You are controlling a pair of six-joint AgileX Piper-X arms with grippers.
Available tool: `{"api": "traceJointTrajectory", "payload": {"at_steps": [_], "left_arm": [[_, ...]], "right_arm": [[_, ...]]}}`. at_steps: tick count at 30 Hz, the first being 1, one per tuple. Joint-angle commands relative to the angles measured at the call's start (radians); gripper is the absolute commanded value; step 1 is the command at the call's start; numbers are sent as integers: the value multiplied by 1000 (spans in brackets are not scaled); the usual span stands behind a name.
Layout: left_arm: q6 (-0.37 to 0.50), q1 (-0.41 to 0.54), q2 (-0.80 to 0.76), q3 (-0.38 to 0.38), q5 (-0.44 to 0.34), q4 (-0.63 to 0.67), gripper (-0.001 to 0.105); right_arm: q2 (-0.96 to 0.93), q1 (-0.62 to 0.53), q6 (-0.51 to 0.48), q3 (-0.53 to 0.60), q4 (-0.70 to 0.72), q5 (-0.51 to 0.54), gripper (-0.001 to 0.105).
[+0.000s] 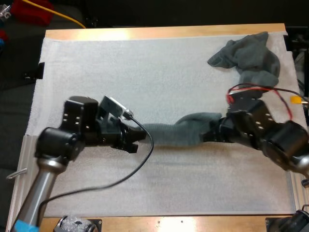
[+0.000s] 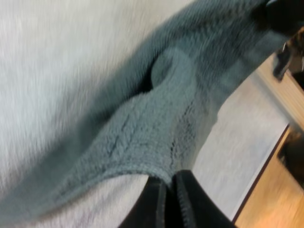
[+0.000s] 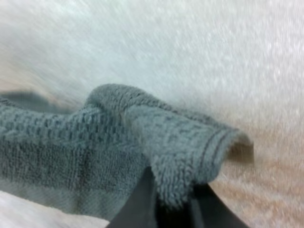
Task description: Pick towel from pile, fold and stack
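Note:
A dark grey-green towel [image 1: 179, 130] is stretched in a narrow band across the middle of the white mat [image 1: 145, 67]. My left gripper [image 1: 140, 137] is shut on its left end, and in the left wrist view the towel [image 2: 156, 123] runs away from my pinched fingers [image 2: 156, 199]. My right gripper [image 1: 216, 129] is shut on its right end. In the right wrist view a hemmed fold of the towel [image 3: 180, 142] is pressed between my fingers [image 3: 137, 204].
A crumpled pile of more grey-green towels [image 1: 251, 58] lies at the far right corner of the mat. The wooden table edge [image 1: 164, 32] runs along the far side, and another wooden strip [image 1: 169, 223] along the near side.

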Motion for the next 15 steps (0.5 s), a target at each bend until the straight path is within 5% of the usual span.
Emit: {"api": "traceJointTrajectory", "payload": {"at_steps": [1,6,10,15], "left_arm": [[-1,-5,-13,-35,-9,28,0],[-1,-5,-49,-160,-24,130,0],[-13,-44,-75,-184,-45,189,0],[-40,-180,-101,-184,-178,250,0]], "right_arm": [[-22,-1,7,-17,3,-3,1],[-99,-1,18,-62,43,-3,1],[-130,13,29,-103,112,-5,1],[-156,92,64,-131,209,5,1]]}}
